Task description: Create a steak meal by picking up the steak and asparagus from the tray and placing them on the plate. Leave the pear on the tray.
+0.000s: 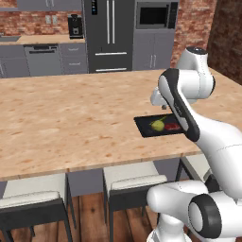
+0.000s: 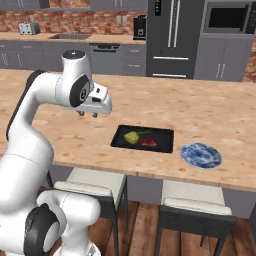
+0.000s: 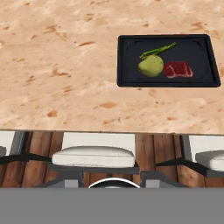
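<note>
My gripper hangs left of tray, empty; can't tell jaw gap. Pear touches steak, asparagus behind. Plate right of tray.

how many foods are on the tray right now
3, all on the black tray: pear at left, steak beside it, asparagus behind the pear.
</note>
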